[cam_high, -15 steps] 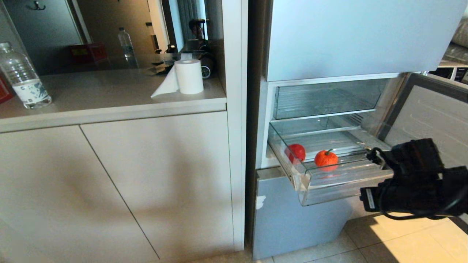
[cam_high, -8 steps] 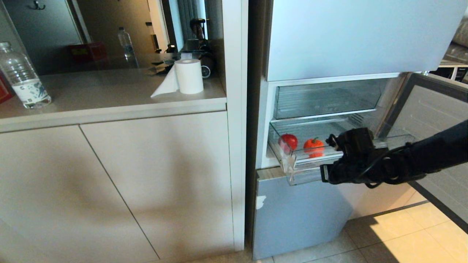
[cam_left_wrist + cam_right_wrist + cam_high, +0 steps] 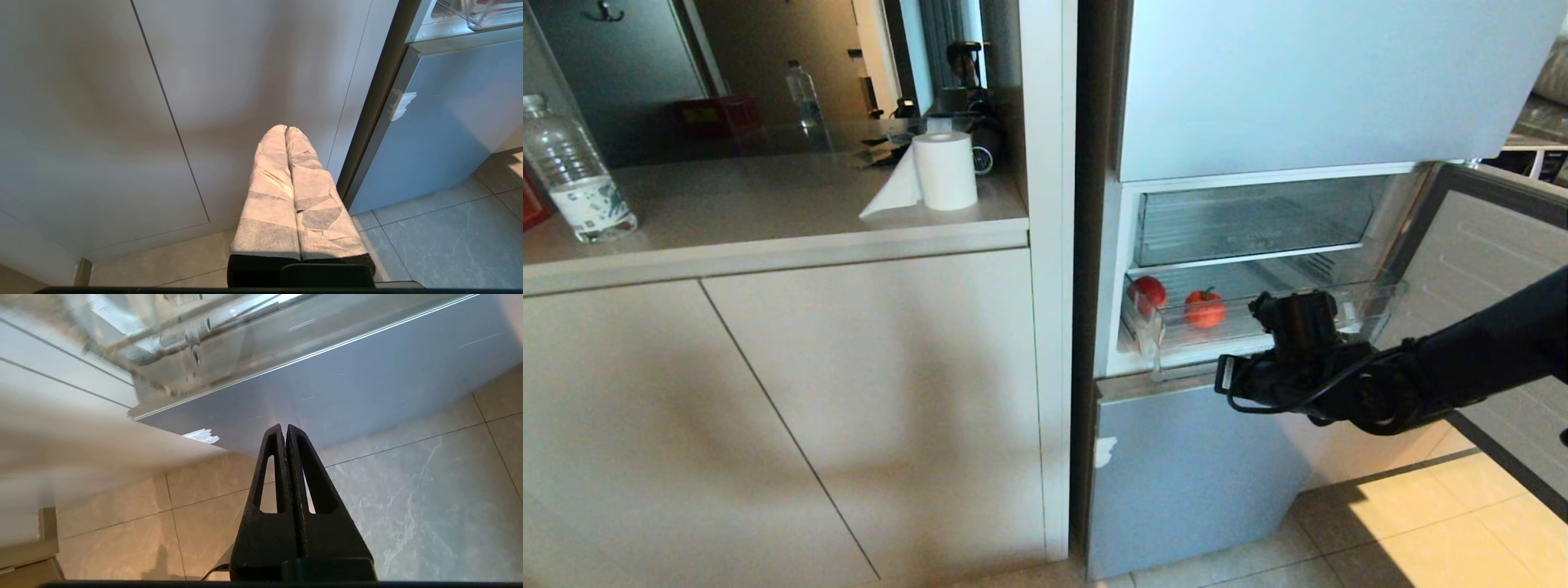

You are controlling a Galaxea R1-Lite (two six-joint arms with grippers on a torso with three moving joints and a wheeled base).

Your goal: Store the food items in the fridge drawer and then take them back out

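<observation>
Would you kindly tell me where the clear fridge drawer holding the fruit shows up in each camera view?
Head view: fridge drawer right of centre, nearly pushed in.
Left wrist view: only a corner of it, at the top right edge.
Right wrist view: blurred across the top.
Shared landmark: pale-blue bottom door just beneath it.

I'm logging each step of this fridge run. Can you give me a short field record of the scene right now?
drawer: clear fridge drawer nearly pushed in
contents: red fruit at its left end, orange-red fruit beside it
right gripper: shut, empty, pointing at the floor before the drawer front
left gripper: shut, empty, low before the cabinet doors
</observation>
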